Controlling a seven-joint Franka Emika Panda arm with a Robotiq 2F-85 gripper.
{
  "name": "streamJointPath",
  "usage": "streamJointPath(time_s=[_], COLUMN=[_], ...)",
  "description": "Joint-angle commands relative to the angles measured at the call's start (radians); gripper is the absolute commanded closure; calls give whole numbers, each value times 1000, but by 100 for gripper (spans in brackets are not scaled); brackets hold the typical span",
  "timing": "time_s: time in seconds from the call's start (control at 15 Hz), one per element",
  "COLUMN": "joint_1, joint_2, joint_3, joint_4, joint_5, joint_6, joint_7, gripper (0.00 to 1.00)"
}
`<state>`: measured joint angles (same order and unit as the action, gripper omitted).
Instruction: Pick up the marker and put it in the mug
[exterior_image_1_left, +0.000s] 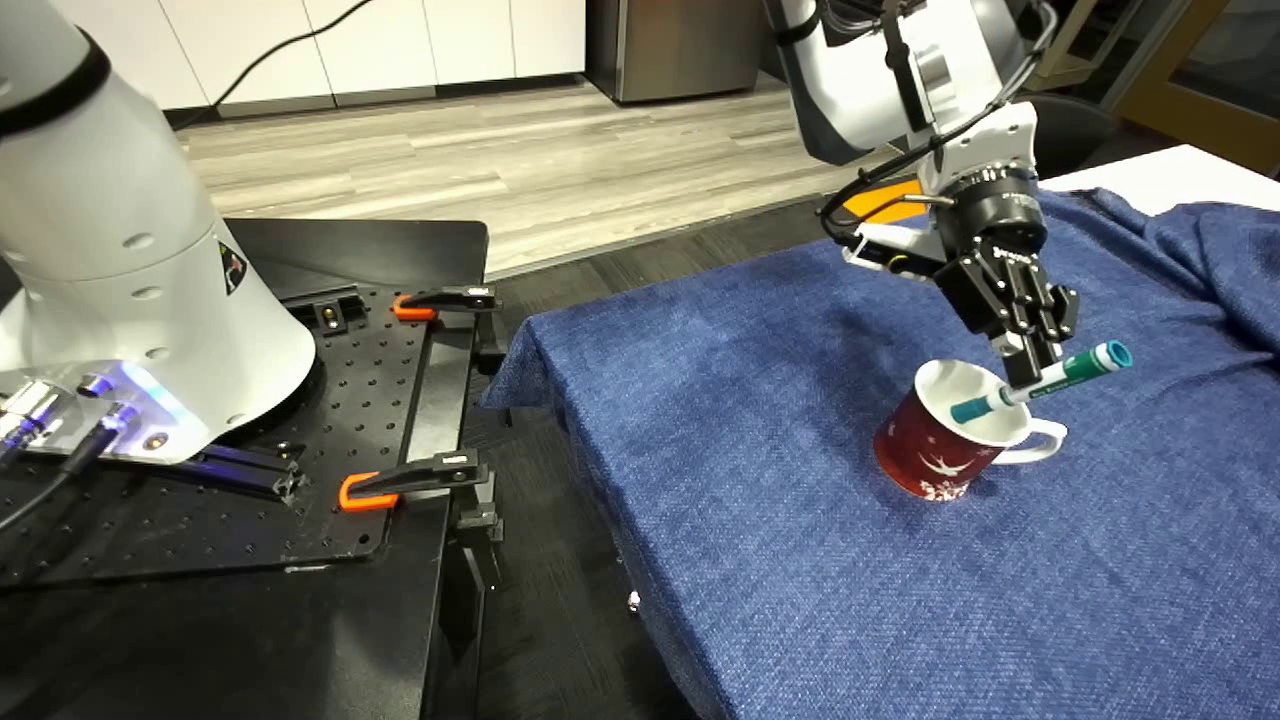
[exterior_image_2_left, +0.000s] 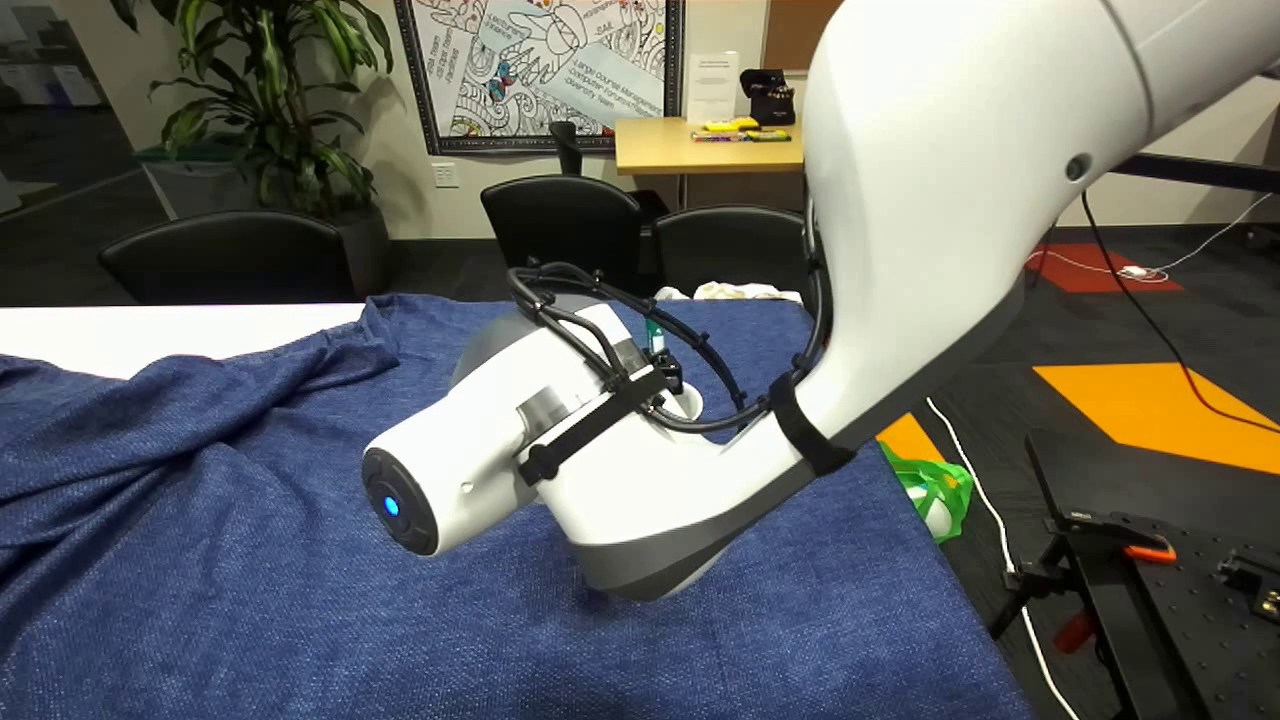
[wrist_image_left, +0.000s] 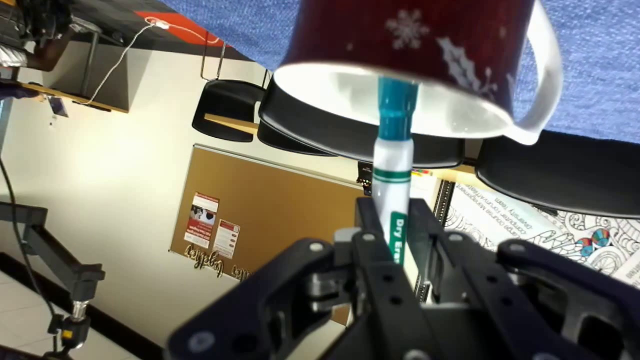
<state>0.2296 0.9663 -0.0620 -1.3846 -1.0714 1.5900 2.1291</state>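
Observation:
The dark red mug (exterior_image_1_left: 925, 455) stands upright on the blue cloth, its white handle to the right in an exterior view. The marker (exterior_image_1_left: 1085, 367) has a white and green body and a teal cap. It is tilted, with its teal end inside the mug's mouth. My gripper (exterior_image_1_left: 1032, 365) is shut on the marker's middle, just above the rim. In the wrist view the gripper (wrist_image_left: 395, 212) holds the marker (wrist_image_left: 393, 155) between both fingers; the wall of the mug (wrist_image_left: 410, 35) hides its tip. In an exterior view the arm mostly covers the mug (exterior_image_2_left: 690, 400) and marker (exterior_image_2_left: 656, 338).
The blue cloth (exterior_image_1_left: 740, 450) covers the table and is bunched in folds (exterior_image_2_left: 220, 470) at one side. The robot base stands on a black bench (exterior_image_1_left: 370, 590) with orange clamps, across a gap from the table. Black chairs (exterior_image_2_left: 560, 220) stand behind the table.

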Motion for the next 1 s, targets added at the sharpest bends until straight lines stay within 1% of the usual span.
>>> streamJointPath(time_s=[0.0, 0.07, 0.13, 0.2, 0.27, 0.4, 0.6, 0.93], joint_1=[-16, -15, -14, -13, -13, -12, -2, 30], joint_2=[23, 26, 28, 29, 27, 27, 2, -102], joint_3=[16, 15, 15, 14, 13, 12, 9, -7], joint_4=[30, 32, 34, 35, 34, 37, 24, -38], joint_5=[23, 27, 30, 34, 36, 40, 37, -5], joint_6=[8, 5, 4, 4, 4, 3, 3, -18], joint_7=[3, 4, 4, 5, 6, 6, 24, 96], gripper=[95, 55, 53, 47, 38, 25, 1, 0])
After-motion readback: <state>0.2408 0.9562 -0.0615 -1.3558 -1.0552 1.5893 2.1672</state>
